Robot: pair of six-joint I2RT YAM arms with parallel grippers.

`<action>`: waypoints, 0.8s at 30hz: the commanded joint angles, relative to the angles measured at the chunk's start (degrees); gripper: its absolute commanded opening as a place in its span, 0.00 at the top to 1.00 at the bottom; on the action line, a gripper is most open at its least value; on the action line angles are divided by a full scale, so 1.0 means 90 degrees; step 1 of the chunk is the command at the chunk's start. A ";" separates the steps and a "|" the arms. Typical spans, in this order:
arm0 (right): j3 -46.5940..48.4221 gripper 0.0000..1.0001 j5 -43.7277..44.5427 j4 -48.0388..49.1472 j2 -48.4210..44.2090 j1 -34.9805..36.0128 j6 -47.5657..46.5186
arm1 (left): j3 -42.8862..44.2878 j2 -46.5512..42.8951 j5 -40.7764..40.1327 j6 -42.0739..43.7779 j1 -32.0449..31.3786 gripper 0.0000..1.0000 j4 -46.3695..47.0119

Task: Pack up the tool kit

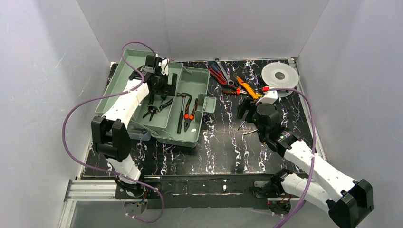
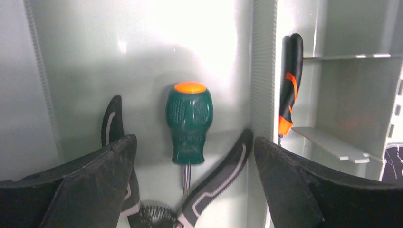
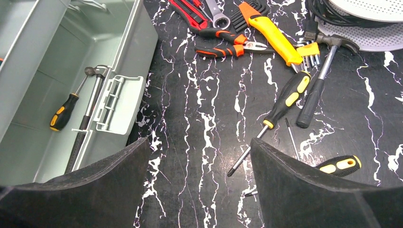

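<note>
The tool kit [image 1: 202,138], a pale green box with its lid back, stands at the left of the table. My left gripper [image 1: 159,88] is above it, jaws wide open. A stubby green screwdriver [image 2: 189,121] with an orange cap is between the fingers, touched by neither. Grey-handled pliers [image 2: 223,175] lie beside it. My right gripper [image 3: 199,142] hangs open and empty over the black marbled table [image 3: 209,95], right of the box wall [image 3: 138,42].
In the box lie a hammer [image 1: 181,111] and orange-handled pliers [image 1: 190,114]. Loose on the table are a yellow-black screwdriver [image 3: 285,99], a second hammer [image 3: 318,80], a yellow knife [image 3: 271,31], pliers [image 3: 228,42] and a wrench [image 3: 216,12]. A white spool [image 1: 280,74] sits back right.
</note>
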 commanded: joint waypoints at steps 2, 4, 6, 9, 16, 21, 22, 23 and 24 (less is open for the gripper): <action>0.0209 0.15 0.0156 0.0226 0.0136 -0.0048 -0.0054 | -0.0476 -0.1515 0.0282 -0.0098 -0.0126 0.02 0.0299; 0.0311 0.15 0.0214 0.0091 0.0192 -0.0048 -0.0062 | -0.0596 -0.1997 0.0091 -0.0111 -0.0280 0.02 0.0337; 0.0384 0.15 0.0291 -0.0007 0.0206 -0.0057 -0.0072 | -0.0779 -0.2532 0.0083 -0.0186 -0.0362 0.02 0.0384; 0.0422 0.15 0.0404 -0.0094 0.0157 -0.0076 -0.0102 | -0.1338 -0.3431 0.0118 -0.0278 -0.0349 0.02 0.0653; 0.0574 0.15 0.0547 -0.0490 0.0237 -0.0111 -0.0066 | -0.2783 -0.5056 0.0762 -0.0101 -0.0297 0.02 0.1408; 0.0657 0.15 0.0539 -0.0722 0.0354 -0.0146 -0.0002 | -0.2981 -0.5132 0.1427 0.0109 -0.0295 0.02 0.1406; 0.0695 0.15 0.0534 -0.0795 0.0390 -0.0145 -0.0005 | -0.2988 -0.5088 0.1497 0.0100 -0.0295 0.02 0.1416; 0.0734 0.15 0.0545 -0.0856 0.0422 -0.0145 0.0001 | -0.2993 -0.5051 0.1581 0.0101 -0.0293 0.02 0.1419; 0.0771 0.15 0.0547 -0.0909 0.0446 -0.0159 0.0005 | -0.2980 -0.4990 0.1626 0.0100 -0.0298 0.02 0.1409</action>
